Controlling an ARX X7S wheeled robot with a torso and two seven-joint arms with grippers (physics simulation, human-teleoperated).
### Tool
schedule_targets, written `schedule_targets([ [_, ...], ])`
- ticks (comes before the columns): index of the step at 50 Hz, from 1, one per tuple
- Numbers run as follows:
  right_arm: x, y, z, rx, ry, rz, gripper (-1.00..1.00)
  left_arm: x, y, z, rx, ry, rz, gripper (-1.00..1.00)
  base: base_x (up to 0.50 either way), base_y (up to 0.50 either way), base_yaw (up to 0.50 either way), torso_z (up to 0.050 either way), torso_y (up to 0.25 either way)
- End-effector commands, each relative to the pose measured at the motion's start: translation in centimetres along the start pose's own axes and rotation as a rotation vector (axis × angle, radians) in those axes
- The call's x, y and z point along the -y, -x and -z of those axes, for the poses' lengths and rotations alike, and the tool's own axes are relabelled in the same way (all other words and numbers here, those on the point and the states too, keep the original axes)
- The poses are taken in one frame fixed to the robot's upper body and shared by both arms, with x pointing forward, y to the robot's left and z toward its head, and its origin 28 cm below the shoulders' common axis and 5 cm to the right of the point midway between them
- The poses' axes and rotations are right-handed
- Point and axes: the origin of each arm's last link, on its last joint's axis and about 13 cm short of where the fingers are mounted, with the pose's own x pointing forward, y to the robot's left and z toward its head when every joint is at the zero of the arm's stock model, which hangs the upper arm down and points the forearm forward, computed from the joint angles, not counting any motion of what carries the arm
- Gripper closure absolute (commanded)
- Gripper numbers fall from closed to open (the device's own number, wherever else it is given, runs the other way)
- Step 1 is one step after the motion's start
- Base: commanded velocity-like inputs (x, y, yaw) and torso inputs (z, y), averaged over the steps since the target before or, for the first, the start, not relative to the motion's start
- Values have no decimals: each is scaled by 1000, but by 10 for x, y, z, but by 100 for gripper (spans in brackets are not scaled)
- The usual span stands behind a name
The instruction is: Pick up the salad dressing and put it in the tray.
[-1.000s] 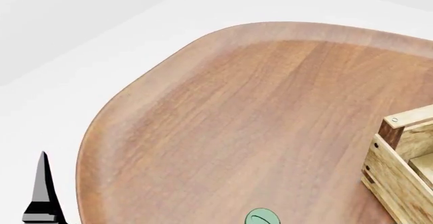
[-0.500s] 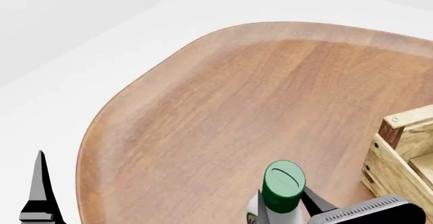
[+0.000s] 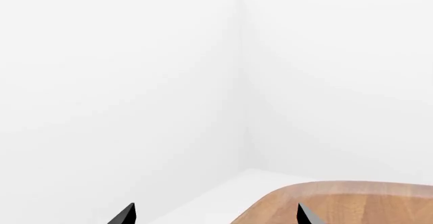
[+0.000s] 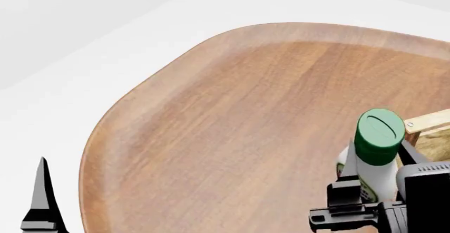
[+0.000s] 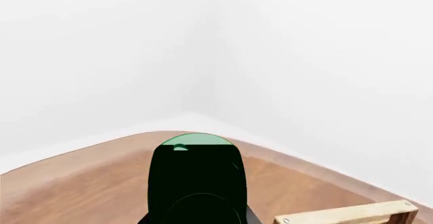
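salad dressing (image 4: 378, 154) beside tray (image 4: 429, 121)

Most of the desk (image 4: 232, 117) is seen bare and open. At the right edge, passage is blocked by the tray (image 4: 430, 123).

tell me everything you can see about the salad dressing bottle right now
The salad dressing bottle has a pale, whitish body and a round green cap with a flip-lid seam on top. It looks like plastic. It stands roughly upright, lifted above the wooden table, held around its body by the right gripper, whose dark fingers press its sides. It sits just beside the near corner of the tray, not yet inside. In the right wrist view it is mostly in shadow, only the cap's green edge showing.
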Motion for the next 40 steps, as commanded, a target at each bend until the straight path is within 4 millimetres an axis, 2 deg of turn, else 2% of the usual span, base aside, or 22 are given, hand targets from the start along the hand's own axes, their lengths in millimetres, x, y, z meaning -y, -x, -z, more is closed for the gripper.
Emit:
schedule_targets([
  [1, 27, -15, -2, 6, 50, 168, 100, -2, -2, 0, 10, -8, -6, -100, 0, 0, 0, 0, 0],
  [8, 40, -27, 10, -26, 60, 238, 100, -2, -2, -1, 13, -8, -8, -100, 0, 0, 0, 0, 0],
  [17, 52, -37, 7, -24, 74, 306, 100, -2, -2, 0, 12, -8, -12, -100, 0, 0, 0, 0, 0],
  [22, 65, -46, 8, -46, 77, 372, 100, -2, -2, 0, 11, -8, -12, -100, 0, 0, 0, 0, 2],
  [29, 72, -47, 11, -60, 79, 403, 100, -1, -2, 0, 12, -9, -10, -100, 0, 0, 0, 0, 0],
  [40, 96, -52, 17, -97, 93, 518, 100, -2, -2, 0, 11, -11, -11, -100, 0, 0, 0, 0, 1],
])
